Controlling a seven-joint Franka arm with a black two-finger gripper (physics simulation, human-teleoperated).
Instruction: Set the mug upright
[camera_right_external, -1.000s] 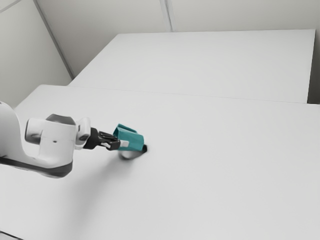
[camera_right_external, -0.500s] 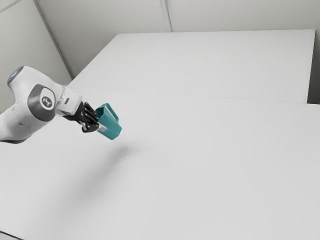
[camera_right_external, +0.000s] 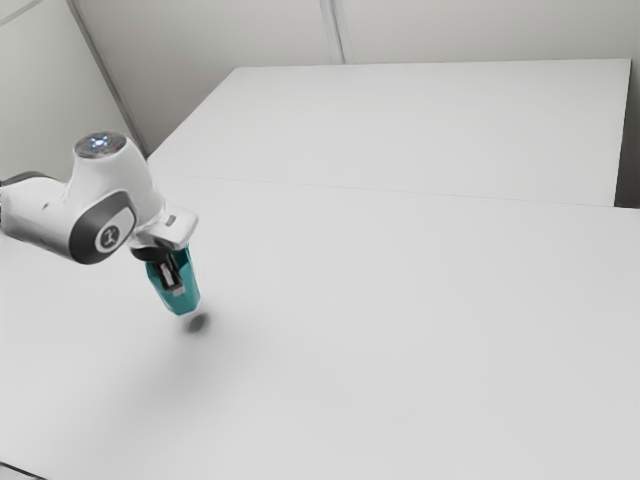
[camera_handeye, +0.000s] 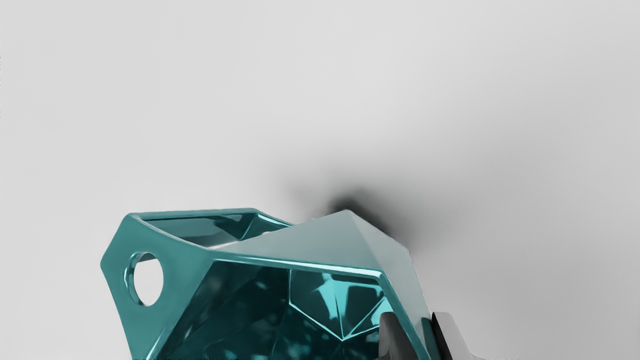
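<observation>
The fingers (camera_right_external: 171, 278) are clamped on the wall of the teal mug (camera_handeye: 310, 245) – one inside, one outside – and it hangs tilted, mouth upward (handle (camera_handeye: 180, 270) out to one side), above the white bench (camera_right_external: 400, 350).

The mug (camera_right_external: 187, 303) is teal, the pincer (camera_right_external: 174, 287) black, the table (camera_right_external: 400, 330) plain pale grey.
</observation>
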